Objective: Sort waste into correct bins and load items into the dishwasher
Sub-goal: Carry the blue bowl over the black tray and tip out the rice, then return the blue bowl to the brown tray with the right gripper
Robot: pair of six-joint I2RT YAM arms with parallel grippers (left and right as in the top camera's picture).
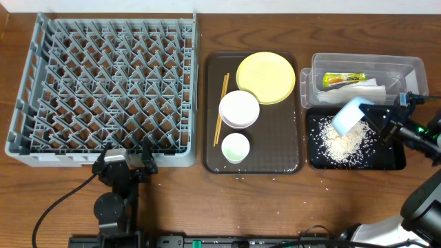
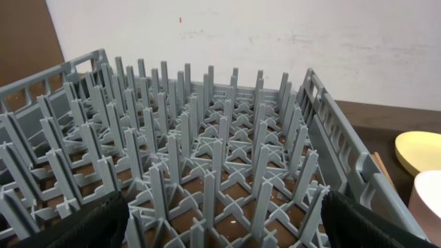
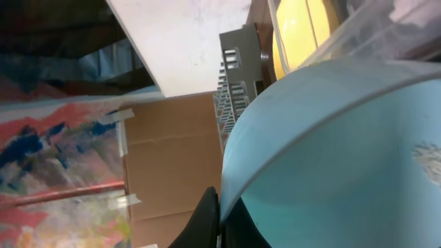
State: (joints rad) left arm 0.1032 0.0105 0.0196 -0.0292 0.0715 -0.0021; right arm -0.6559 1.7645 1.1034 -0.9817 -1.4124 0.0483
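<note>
Wood-grain table (image 1: 179, 200) carries all items in the overhead view.

1. Grey dish rack (image 1: 103, 89): fills the 9 to 11 o'clock area. No dish shows among its upright pegs.
2. Brown serving tray (image 1: 275, 138): at centre, just beside the rack's right wall.
3. Clear tub (image 1: 413, 69): at 2 o'clock. It contains the white napkin (image 1: 365, 89) and the yellow-green sachet wrapper (image 1: 343, 78).
4. Black tray (image 1: 393, 160): at 3 o'clock, directly below the tub and touching it. Loose rice scraps (image 1: 342, 143) lie in its left half.
5. Yellow plate (image 1: 266, 77): on the serving tray, at its 1 o'clock corner.
6. White bowl (image 1: 239, 109): on the serving tray, overlapping the plate's lower left edge.
7. Light-blue bowl (image 1: 350, 115): tilted above the rice.
8. Left gripper (image 1: 125, 157): at 7 o'clock, at the rack's near wall. Jaws stand wide apart and hold nothing.
9. Right gripper (image 1: 375, 116): at 3 o'clock, clamped on the rim of the light-blue bowl. The right wrist view shows two fingers pinching that rim.
10. White cup (image 1: 235, 147): upright on the serving tray, below the white bowl.
11. Chopsticks (image 1: 221, 109): lying together along the serving tray's left side.
</note>
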